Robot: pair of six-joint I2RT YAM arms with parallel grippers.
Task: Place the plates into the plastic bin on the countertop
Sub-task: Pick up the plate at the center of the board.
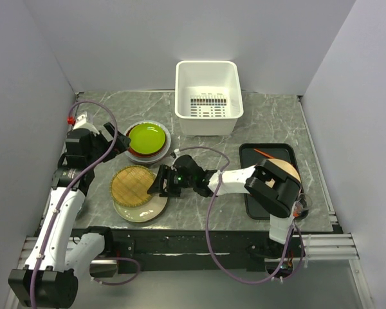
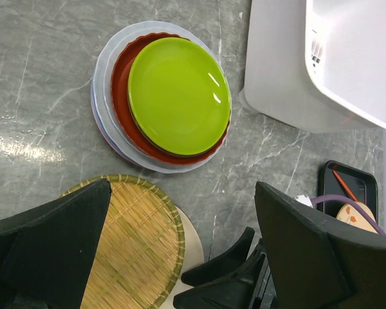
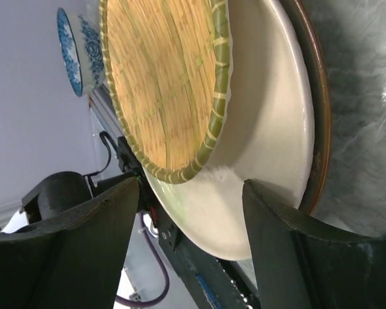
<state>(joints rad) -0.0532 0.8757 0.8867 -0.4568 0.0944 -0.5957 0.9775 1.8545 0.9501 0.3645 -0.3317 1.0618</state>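
The white plastic bin (image 1: 207,96) stands at the back of the countertop (image 1: 270,122); it also shows in the left wrist view (image 2: 334,58). A lime green plate (image 1: 147,137) (image 2: 179,96) tops a stack on a red-brown plate (image 2: 119,77) and a pale plate. A woven tan plate (image 1: 132,185) (image 3: 167,84) lies on a cream plate (image 1: 145,211) (image 3: 270,135). My right gripper (image 1: 159,185) (image 3: 190,225) is open, its fingers at the woven plate's right rim. My left gripper (image 1: 118,143) (image 2: 180,257) is open and empty, above the gap between the two stacks.
A black tray (image 1: 254,154) at the right holds a tan round plate (image 1: 284,168). A brown rim (image 3: 312,96) shows under the cream plate. A blue-patterned dish (image 3: 77,48) lies beyond the woven plate by the left wall. Grey walls enclose three sides.
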